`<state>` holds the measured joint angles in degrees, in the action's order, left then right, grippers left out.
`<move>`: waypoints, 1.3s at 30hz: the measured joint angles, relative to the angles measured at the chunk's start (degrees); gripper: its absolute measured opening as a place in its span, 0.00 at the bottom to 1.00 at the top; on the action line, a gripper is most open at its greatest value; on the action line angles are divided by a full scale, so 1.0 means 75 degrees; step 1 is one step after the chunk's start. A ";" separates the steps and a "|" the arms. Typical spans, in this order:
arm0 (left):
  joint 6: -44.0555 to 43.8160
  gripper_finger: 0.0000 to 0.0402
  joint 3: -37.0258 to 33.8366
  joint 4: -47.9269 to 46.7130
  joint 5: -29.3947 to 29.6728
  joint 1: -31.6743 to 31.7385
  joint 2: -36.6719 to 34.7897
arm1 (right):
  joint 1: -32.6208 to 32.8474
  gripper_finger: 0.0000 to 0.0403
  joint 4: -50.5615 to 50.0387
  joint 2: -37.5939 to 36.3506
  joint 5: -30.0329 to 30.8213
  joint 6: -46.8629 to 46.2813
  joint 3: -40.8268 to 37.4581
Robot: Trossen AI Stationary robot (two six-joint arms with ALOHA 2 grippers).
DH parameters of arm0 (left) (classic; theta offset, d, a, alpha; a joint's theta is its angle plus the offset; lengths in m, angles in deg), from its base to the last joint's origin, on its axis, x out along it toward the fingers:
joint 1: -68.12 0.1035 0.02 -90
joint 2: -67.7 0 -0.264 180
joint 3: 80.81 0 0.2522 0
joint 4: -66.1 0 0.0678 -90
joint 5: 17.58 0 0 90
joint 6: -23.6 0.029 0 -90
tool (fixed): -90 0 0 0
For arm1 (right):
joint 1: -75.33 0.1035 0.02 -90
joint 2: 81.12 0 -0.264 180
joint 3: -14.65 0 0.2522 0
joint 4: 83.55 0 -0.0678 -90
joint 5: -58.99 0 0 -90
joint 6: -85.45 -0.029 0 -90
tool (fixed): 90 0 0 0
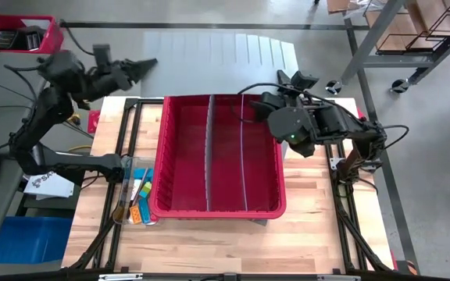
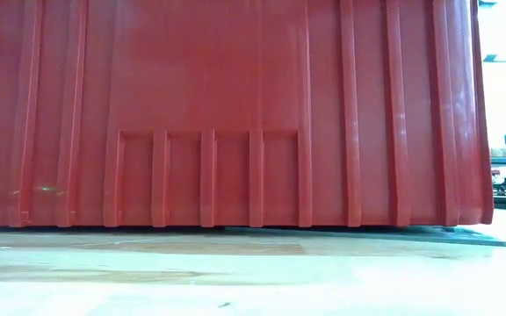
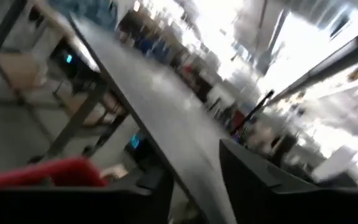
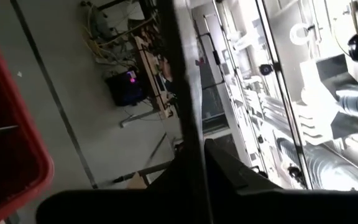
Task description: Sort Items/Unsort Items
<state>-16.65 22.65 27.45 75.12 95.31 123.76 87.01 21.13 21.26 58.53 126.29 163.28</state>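
the red bin [image 1: 217,156] sits mid-worktop with two dividers making three compartments, and all three look bare from above. the items [image 1: 135,195], a small cluster of orange, blue, yellow and green pieces with what may be thin sticks, lie in a clear tray on the worktop [image 1: 209,242] just outside the bin's wall, well away from both grippers and on the near side of the left one.

the left gripper [image 1: 143,65] is raised beyond the worktop's far edge, pointing away from the items; its fingers are partly open. the right gripper [image 1: 286,78] is lifted at the bin's far corner, fingers closed together on nothing visible.

judged from this, if sorting is the aim, nothing is placed yet and every piece remains to be moved.
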 joint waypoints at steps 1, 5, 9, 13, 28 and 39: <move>-0.0006 0.35 0.0005 0.0151 0.0009 0.0018 -0.0062 | -0.0001 0.00 -0.0009 0.0000 -0.0042 0.0001 0.0000; 0.0299 0.45 0.0010 0.0286 0.0023 0.0025 -0.0168 | 0.0019 0.00 -0.0030 -0.0025 -0.0074 -0.0013 0.0000; 0.1595 0.52 0.0001 0.0233 0.0573 0.0033 -0.0267 | 0.0113 0.00 -0.0038 -0.0106 0.0031 -0.0013 0.0003; 0.4001 0.56 0.0123 0.0420 0.1620 0.0159 -0.0489 | 0.0215 0.00 -0.0037 -0.0162 0.0009 -0.0050 0.0003; 0.9553 0.57 0.0826 0.0439 0.3025 0.0200 -0.0684 | 0.0129 0.00 -0.0574 -0.0486 -0.3437 -0.4820 0.0009; 0.9199 0.57 0.0835 -0.0114 0.2849 0.0119 -0.0687 | 0.0084 0.00 -0.3856 -0.0734 -0.8239 -0.9244 0.0009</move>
<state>52.34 28.91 26.60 96.48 96.20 118.61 87.64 -7.78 15.76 -3.27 56.96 163.34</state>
